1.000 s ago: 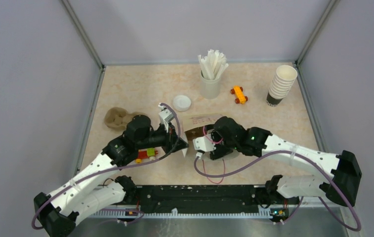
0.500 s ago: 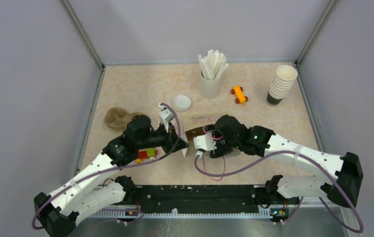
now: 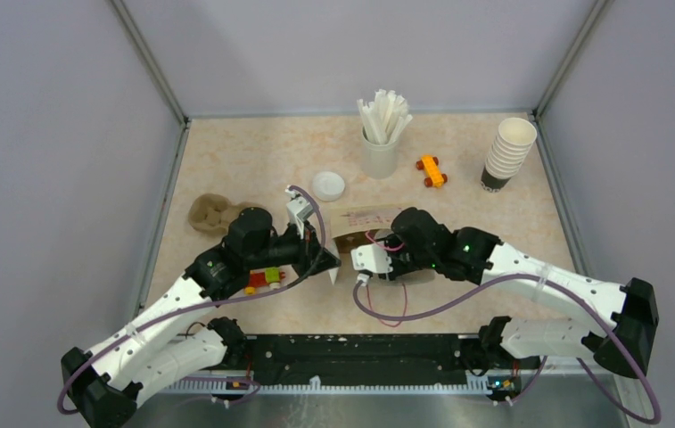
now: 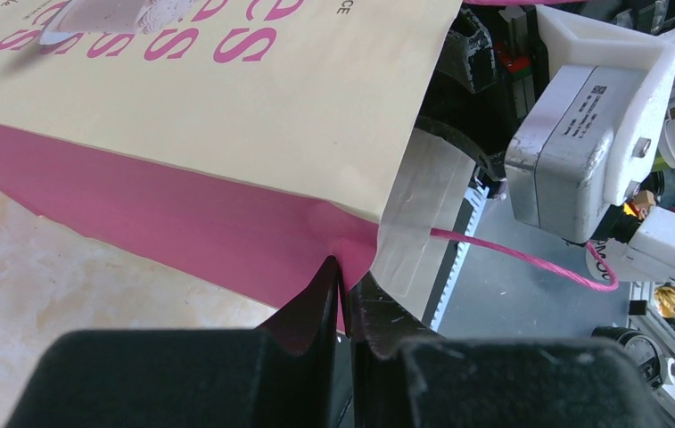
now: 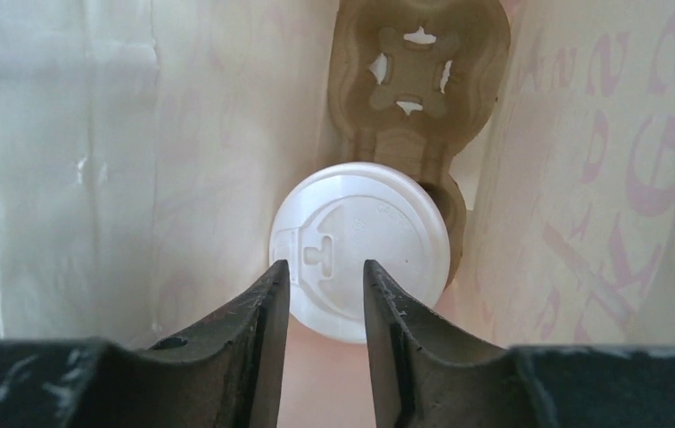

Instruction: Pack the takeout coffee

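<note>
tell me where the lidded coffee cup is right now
Right wrist view: the lidded cup sits inside the paper bag, at the near end of the brown tray, centred just beyond the right pincer.

- A robot lab cell: plain grey walls on metal posts box in the table.
- Cabled arms stand bolted to a black rail.

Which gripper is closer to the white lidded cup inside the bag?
Right. The right gripper reaches inside the bag just over the cup; the left gripper pinches the bag's outer edge.
</note>
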`<state>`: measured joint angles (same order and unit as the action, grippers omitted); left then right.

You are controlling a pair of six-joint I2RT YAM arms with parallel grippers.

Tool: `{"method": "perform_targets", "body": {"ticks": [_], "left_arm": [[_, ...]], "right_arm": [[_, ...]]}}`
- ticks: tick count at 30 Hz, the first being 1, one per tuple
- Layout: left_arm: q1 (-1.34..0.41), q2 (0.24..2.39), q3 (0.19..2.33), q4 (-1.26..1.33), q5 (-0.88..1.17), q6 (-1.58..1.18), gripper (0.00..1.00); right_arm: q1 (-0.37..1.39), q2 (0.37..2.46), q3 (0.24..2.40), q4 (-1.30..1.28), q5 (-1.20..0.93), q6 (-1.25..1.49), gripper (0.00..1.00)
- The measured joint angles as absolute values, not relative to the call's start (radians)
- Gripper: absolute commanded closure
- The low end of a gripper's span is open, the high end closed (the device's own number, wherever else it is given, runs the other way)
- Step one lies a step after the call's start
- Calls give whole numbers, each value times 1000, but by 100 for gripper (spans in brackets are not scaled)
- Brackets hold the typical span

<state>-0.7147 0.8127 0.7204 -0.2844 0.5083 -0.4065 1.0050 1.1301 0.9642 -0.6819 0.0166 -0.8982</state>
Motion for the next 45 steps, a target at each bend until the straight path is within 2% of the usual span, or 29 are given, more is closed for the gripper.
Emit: {"method": "perform_targets", "body": {"ticks": [3,11,19,28,45], "left_arm": [[-715,812,720,-285,508,-413,88],[-715,812,720,-284,509,-418,88],[-715,812,720,-282,509,-418,88],[-715,812,720,-277,508,-419,88],[-715,799,714,-274,508,-435,88]], "right_arm": [[1005,1130,964,-680,0,-889,75],[1005,1144,942,-594,13,-898,76],[1000,1187,851,-447,141,-893,80],[982,1200,814,-336,235,-873,81],[972,1248,799,-256,264,-829,81]]}}
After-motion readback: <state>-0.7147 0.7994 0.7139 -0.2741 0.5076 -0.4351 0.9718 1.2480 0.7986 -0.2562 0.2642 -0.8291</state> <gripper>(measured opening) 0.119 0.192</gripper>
